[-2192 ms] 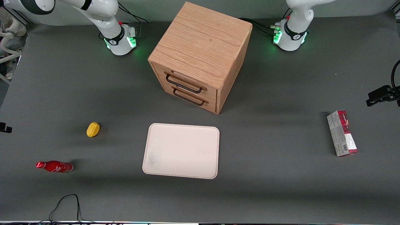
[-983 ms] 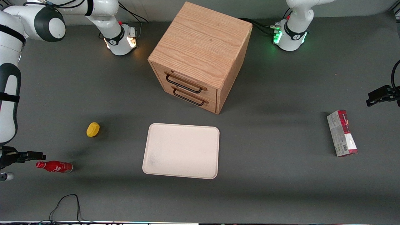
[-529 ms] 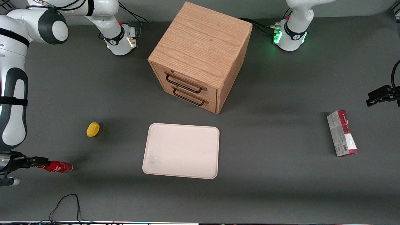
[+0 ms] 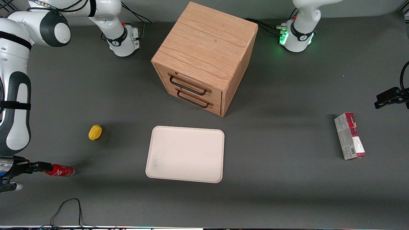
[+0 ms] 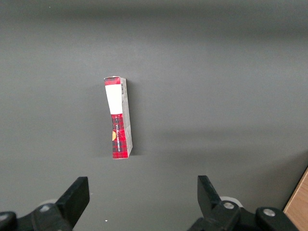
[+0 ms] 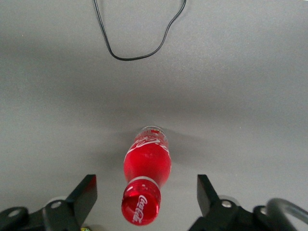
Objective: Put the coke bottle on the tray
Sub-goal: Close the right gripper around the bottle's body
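Your black two-finger gripper (image 6: 144, 197) hangs wide open over the capped neck of the small glossy red coke bottle (image 4: 59, 170) — it stands upright on the grey table, well apart from the flat cream-pink tray (image 4: 185, 154).

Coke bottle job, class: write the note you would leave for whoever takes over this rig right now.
Gripper: open, well above the table, fingers either side of the coke bottle's cap end, not closed on it.
Coke bottle: standing upright on the table, at the working arm's end, nearer the front camera than the yellow lump.
Tray: in front of the drawers, nothing on it.
Done: approach.
Left: grasp, lift, carry to tray, release.
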Controlling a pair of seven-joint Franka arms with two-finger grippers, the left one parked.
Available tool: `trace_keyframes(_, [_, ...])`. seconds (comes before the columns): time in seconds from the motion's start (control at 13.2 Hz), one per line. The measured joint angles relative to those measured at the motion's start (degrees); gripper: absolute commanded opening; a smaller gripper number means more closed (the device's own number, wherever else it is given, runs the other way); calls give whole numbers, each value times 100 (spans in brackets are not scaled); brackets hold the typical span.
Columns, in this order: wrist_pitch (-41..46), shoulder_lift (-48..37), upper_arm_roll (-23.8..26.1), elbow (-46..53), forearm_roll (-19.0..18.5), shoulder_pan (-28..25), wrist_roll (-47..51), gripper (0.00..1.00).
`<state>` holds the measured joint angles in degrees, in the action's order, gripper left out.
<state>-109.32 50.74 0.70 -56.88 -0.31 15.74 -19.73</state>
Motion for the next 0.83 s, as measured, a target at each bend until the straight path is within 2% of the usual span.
trace_keyframes(0.15, [0,9,2,0,-66,-26,0,91])
trace_keyframes(0.3, [0,32,3,0,-185,-72,2,80])
trace_keyframes(0.45, [0,42,2,0,-211,-82,4,65])
trace_keyframes(0.68, [0,43,2,0,-219,-82,5,37])
trace_keyframes(0.83, [0,43,2,0,-222,-82,5,13])
